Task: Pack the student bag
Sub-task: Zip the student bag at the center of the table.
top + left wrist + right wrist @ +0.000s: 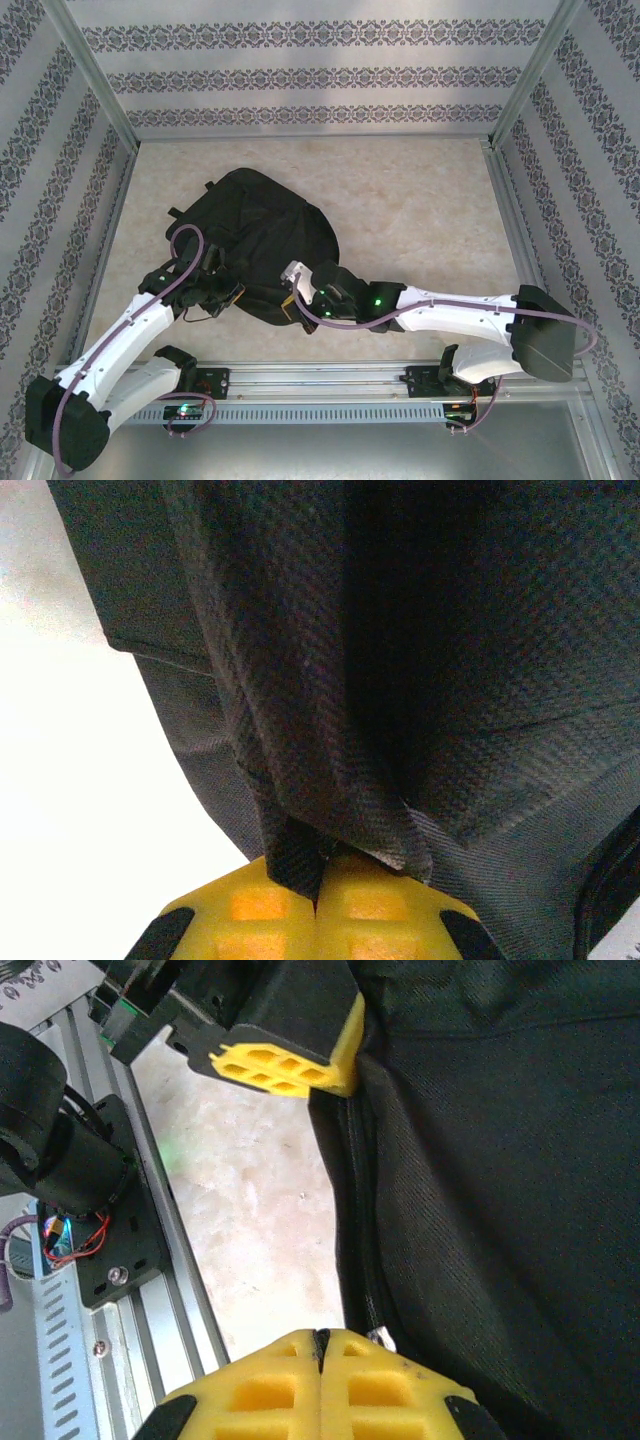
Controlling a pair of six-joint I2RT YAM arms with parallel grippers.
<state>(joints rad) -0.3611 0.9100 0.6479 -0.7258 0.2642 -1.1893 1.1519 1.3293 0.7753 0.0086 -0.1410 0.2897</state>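
Note:
The student bag [255,235], a large black fabric backpack, lies on the pale table left of centre. My left gripper [233,294] is at the bag's near left edge. In the left wrist view its yellow pads are shut [318,875] on a hanging fold of the bag's black cloth [450,680]. At the bag's near edge to the right, my right gripper [290,308] is shut [320,1338] with a thin dark tab between its tips, beside the zipper line [360,1260] and a small silver piece [379,1337]. The left gripper's yellow fingers [285,1065] show beyond, against the bag [500,1160].
An aluminium rail [320,385] with the arm bases runs along the near edge, close to the right gripper [150,1290]. Patterned walls enclose the table on three sides. Bare table [420,210] lies right of and behind the bag.

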